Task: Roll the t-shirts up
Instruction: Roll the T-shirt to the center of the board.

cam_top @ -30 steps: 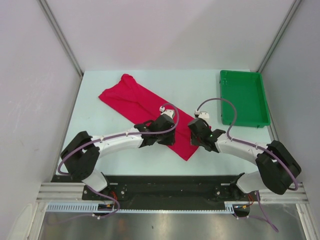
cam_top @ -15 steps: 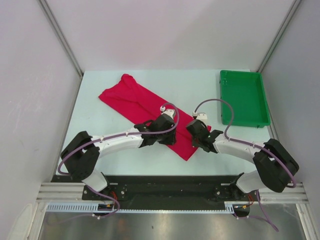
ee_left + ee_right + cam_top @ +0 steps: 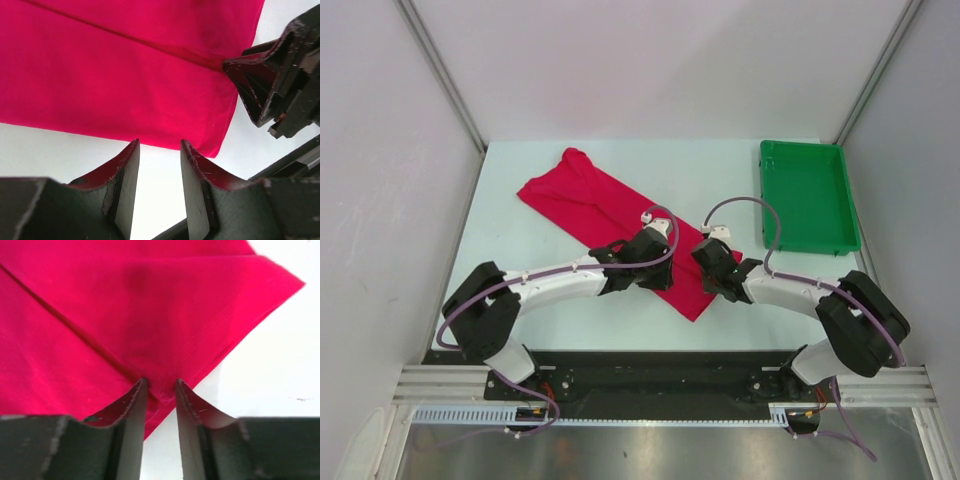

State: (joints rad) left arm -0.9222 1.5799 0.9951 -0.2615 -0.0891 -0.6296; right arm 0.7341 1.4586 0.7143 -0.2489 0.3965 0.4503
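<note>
Shirt: I see one red t-shirt (image 3: 590,205) folded into a long strip; it lies flat on the table (image 3: 720,180), left of the green tray (image 3: 810,200) and only a little apart from it; the strip runs on a slant, its far end about level with the tray's far edge and its near end closer to me than the tray's near edge.

Fold: a straight crease runs along the strip; in my right wrist view the hem stitches show at the near corner.

Left pincer (image 3: 160,144): it is on the side of the shirt away from the tray; its two fingers are spread, with only bare table between them; the shirt's long edge is just past the tips; it holds nothing.

Right pincer (image 3: 160,382): it is at the shirt edge that faces the tray, near the near end; its fingers stand a little apart; the tips come down right on the red cloth where the crease meets the hem; the cloth between them looks flat, not bunched.

Tray: I see nothing in it.
</note>
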